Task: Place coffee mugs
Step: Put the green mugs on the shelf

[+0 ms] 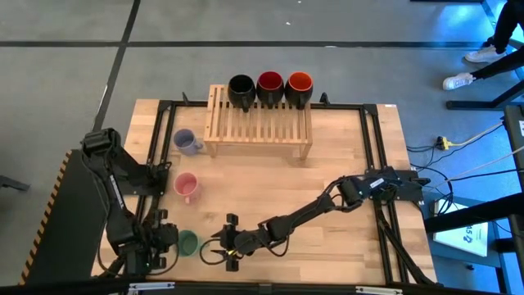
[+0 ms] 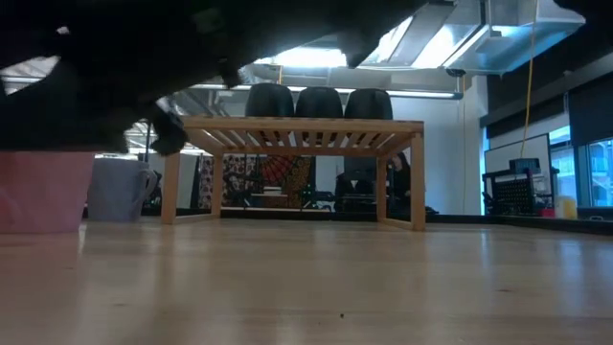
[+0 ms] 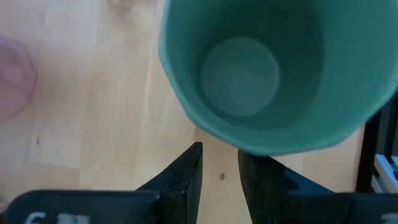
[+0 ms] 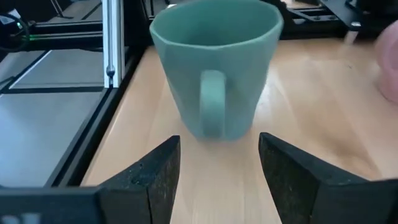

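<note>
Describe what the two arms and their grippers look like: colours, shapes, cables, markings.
Both arms are dark, jointed and slim, each ending in a two-finger gripper. The left gripper has flat, dark fingers tapering to blunt tips. The right gripper has broader, dark wedge-shaped fingers. Black cabling trails from the right arm base; the left arm shows no readable markings.

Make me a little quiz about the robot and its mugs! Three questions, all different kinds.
1. True or false: three mugs stand on the wooden rack.
2. Which mug is the right pincer facing? A pink mug B green mug C purple mug
3. Fill in: the green mug's handle points toward the ____ pincer.

Key: 1 true: black, red-inside and orange-inside mugs. 2 B. 3 right.
</note>
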### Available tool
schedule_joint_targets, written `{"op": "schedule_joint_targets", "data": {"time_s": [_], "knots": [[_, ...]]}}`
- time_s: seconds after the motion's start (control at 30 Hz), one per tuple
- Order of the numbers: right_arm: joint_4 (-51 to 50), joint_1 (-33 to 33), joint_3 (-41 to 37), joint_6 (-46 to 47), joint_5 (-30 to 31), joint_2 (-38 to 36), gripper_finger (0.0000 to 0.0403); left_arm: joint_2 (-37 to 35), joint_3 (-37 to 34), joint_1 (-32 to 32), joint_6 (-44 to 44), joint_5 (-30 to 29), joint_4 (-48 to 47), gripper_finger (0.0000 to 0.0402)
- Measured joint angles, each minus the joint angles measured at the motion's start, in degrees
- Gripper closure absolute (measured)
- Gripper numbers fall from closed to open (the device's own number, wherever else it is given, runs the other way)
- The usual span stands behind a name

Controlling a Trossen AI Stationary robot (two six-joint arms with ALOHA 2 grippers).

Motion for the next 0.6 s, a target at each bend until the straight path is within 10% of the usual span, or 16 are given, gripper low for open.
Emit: {"op": "schedule_joint_targets", "data": {"time_s": [0.6], "knots": [[-0.31,-0.7,7.83,-2.36,3.54,6.19,0.0251,0.84,-0.02,3.06,0.17,-0.21,1.87,0.0305]]}}
